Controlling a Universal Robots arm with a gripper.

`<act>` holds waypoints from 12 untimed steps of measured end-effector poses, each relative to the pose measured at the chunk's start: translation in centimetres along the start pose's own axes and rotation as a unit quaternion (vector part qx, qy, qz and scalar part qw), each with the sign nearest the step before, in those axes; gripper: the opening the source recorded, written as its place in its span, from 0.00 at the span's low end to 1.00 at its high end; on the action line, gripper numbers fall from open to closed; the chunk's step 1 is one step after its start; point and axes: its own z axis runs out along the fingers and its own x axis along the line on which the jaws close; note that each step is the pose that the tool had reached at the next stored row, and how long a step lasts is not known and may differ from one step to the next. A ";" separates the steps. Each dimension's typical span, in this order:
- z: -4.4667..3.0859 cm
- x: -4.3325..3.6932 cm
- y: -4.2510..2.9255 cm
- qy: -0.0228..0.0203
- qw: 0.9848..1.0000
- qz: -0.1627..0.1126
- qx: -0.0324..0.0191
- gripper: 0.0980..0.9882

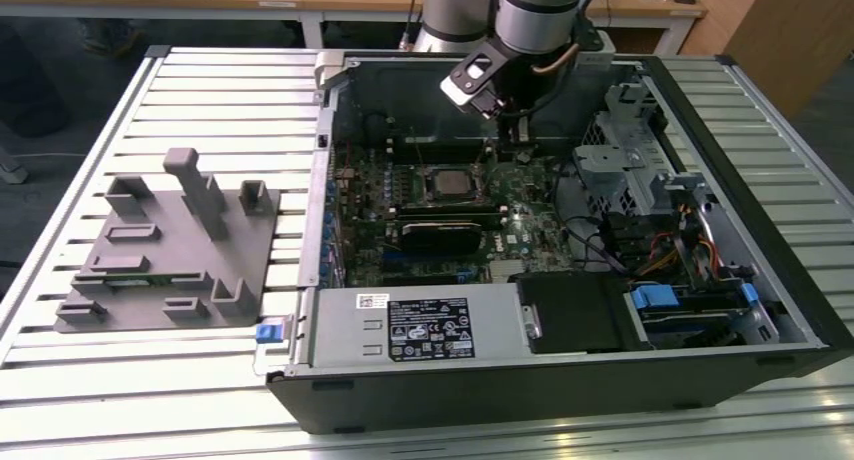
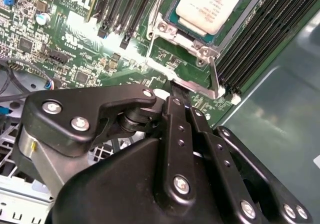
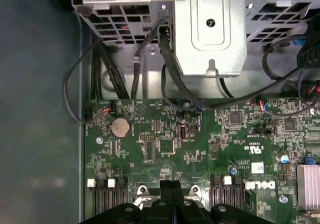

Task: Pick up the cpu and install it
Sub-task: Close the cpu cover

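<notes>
The small flat square cpu with a pale silvery metal top (image 1: 447,185) sits in the silvery metal socket frame (image 2: 197,46) on the green motherboard (image 1: 521,220); the board lies inside the open black computer case (image 1: 534,400), which rests on the white slatted bench (image 1: 200,90). In the exterior view the black claw (image 1: 511,145) hangs over the board at about one o'clock from the cpu; its fingers (image 3: 167,194) are pressed together with nothing held; in the second wrist view their tips reach the frame's edge, though contact cannot be told. A grey plastic fixture block (image 1: 174,250) stands on the bench at nine o'clock from the case.
</notes>
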 end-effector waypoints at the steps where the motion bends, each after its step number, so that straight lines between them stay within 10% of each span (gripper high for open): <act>1: 0.02 -0.01 -0.12 0.000 1.000 0.000 0.000 0.01; 12: 0.57 -0.06 -1.13 0.000 1.000 0.000 0.000 0.01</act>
